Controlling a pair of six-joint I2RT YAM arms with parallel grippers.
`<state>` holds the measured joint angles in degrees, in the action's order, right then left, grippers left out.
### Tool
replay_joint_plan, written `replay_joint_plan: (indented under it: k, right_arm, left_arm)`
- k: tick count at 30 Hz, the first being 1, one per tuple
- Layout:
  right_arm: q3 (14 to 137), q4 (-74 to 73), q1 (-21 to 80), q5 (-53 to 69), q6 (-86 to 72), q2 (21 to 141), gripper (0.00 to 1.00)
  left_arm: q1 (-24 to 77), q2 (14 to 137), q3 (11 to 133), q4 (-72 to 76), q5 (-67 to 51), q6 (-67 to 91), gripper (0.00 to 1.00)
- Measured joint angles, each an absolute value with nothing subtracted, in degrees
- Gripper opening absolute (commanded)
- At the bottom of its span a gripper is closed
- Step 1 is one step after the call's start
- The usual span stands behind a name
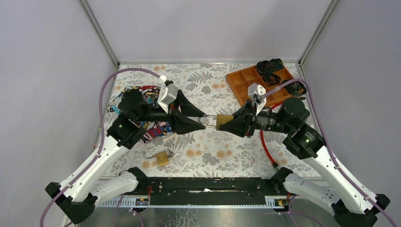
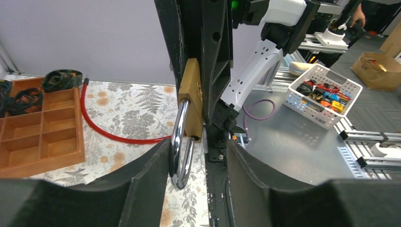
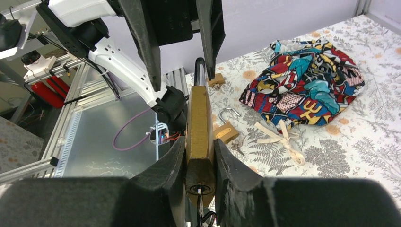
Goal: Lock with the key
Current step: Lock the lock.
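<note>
A brass padlock (image 1: 225,121) hangs above the middle of the table, with my right gripper (image 1: 220,122) shut on its body. In the right wrist view the padlock (image 3: 197,113) is clamped between both pads, and the key (image 3: 200,197) sits in the keyhole at its near end. The chrome shackle (image 2: 178,142) points toward my left gripper (image 1: 204,120), which stands open around it. The shackle lies against the left finger (image 2: 142,175), and the other finger stands well apart from it.
A second brass padlock (image 1: 162,158) with an open shackle lies near the front edge, left of centre. A colourful cloth (image 1: 147,100) lies under the left arm. An orange compartment tray (image 1: 241,82) with dark straps stands at the back right. A red cable (image 1: 265,146) trails by the right arm.
</note>
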<state>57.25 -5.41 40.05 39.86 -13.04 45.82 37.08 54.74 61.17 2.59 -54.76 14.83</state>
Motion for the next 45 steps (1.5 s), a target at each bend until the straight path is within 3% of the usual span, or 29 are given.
replay_joint_plan:
  k: [9,16,21,23,37,45]
  right_arm:
    - [63.66,-8.78,39.03,43.94,-9.74,48.56,0.00]
    - [64.69,-9.63,38.70,46.33,-9.50,50.46,0.00]
    - [64.88,-9.61,38.48,47.03,-9.52,51.05,0.00]
    - [65.08,-9.72,38.35,47.18,-9.54,51.37,0.00]
    - [64.84,-5.52,37.45,44.62,-11.68,50.68,0.00]
    - [63.57,3.95,35.62,46.15,-14.04,50.24,0.00]
  left_arm:
    - [35.83,53.10,62.19,-1.93,-52.56,13.10,0.49]
    - [35.55,53.08,61.84,-1.96,-53.17,13.50,0.22]
    - [35.55,53.87,60.49,0.23,-56.27,14.92,0.15]
    - [35.38,54.83,60.23,1.83,-57.56,16.21,0.00]
    - [36.10,56.93,55.55,20.95,-57.63,29.71,0.00]
    - [36.40,58.41,55.57,30.87,-56.86,35.51,0.00]
